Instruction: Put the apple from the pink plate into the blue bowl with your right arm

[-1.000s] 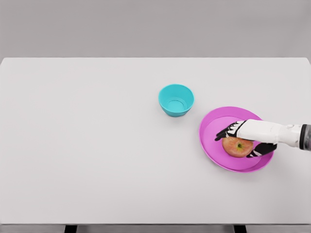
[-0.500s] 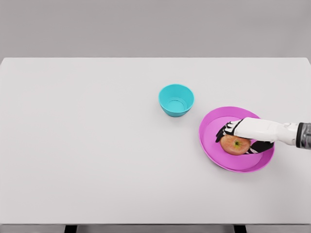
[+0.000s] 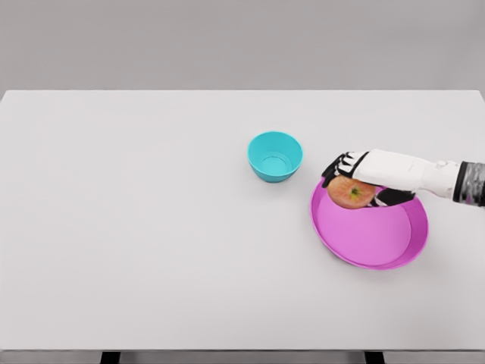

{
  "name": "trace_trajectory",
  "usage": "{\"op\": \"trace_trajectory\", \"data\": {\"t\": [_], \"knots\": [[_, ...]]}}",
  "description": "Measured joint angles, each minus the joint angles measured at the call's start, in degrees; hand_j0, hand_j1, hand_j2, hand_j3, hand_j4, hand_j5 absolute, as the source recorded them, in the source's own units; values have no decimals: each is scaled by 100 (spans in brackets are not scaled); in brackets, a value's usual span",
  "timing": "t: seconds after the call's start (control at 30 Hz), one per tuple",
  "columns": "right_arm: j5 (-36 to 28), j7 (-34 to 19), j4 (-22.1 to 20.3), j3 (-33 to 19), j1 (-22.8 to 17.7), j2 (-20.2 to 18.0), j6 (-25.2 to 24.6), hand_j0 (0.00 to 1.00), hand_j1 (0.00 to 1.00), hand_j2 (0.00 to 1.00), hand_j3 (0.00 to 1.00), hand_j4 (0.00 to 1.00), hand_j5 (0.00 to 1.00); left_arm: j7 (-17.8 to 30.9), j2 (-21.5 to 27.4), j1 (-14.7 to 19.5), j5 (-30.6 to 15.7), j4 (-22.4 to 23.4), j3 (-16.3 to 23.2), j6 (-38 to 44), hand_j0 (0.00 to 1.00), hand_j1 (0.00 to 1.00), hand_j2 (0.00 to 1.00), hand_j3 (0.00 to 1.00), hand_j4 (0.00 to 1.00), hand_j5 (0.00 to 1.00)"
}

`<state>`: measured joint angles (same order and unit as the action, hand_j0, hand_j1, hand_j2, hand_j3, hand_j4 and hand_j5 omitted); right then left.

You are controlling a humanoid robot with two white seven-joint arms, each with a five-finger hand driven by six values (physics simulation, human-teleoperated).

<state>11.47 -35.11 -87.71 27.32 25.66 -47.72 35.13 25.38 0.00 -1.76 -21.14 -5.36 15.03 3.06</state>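
In the head view, the right hand (image 3: 356, 176) is seen reaching in from the right edge, its white arm stretched leftward over the far part of the pink plate (image 3: 370, 250). The hand is closed around the apple (image 3: 350, 192): the dark fingers (image 3: 336, 168) are curled over the fruit's top and far-left side, and a dark part of the hand is seen just to the right of the fruit, below the white palm. The apple is held directly beneath the hand, its reddish-orange skin showing below the knuckles. It is seen over the plate's upper-left rim; whether it touches the rim cannot be told for certain, though it appears lifted clear of the plate's floor.

The plate's open pink floor is spread out below and to the right of the hand, on the near side, with nothing lying on it. The blue bowl (image 3: 275, 156) is found to the left of the hand and slightly farther away, near but apart from both the fingers and the plate rim; its opening faces up. Both plate and bowl are carried by the white surface (image 3: 136, 227), which stretches far to the left of the hand.
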Motion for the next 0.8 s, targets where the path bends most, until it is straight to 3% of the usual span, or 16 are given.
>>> {"op": "trace_trajectory", "data": {"t": [0.2, 0.5, 0.67, 0.8], "knots": [[15, 5, 245, 1, 325, 377, 0, 46, 46, 46, 46, 46, 46, 0, 0, -9, 0, 7, 0, 0, 100, 100, 100, 100, 100, 100], [251, 3, 932, 107, 1081, 1140, -2, 46, 46, 46, 46, 46, 46, 0, 0, -9, 0, 9, -1, 0, 100, 100, 100, 100, 100, 100], [523, 1, 1648, 340, 1652, 1699, 4, 46, 46, 46, 46, 46, 46, 0, 0, -18, -3, 8, -4, 1, 100, 100, 100, 100, 100, 100], [787, 5, 2293, 459, 1811, 2178, 2, 46, 46, 46, 46, 46, 46, 0, 0, -18, 0, 9, 0, 1, 100, 100, 100, 100, 100, 100]]}}
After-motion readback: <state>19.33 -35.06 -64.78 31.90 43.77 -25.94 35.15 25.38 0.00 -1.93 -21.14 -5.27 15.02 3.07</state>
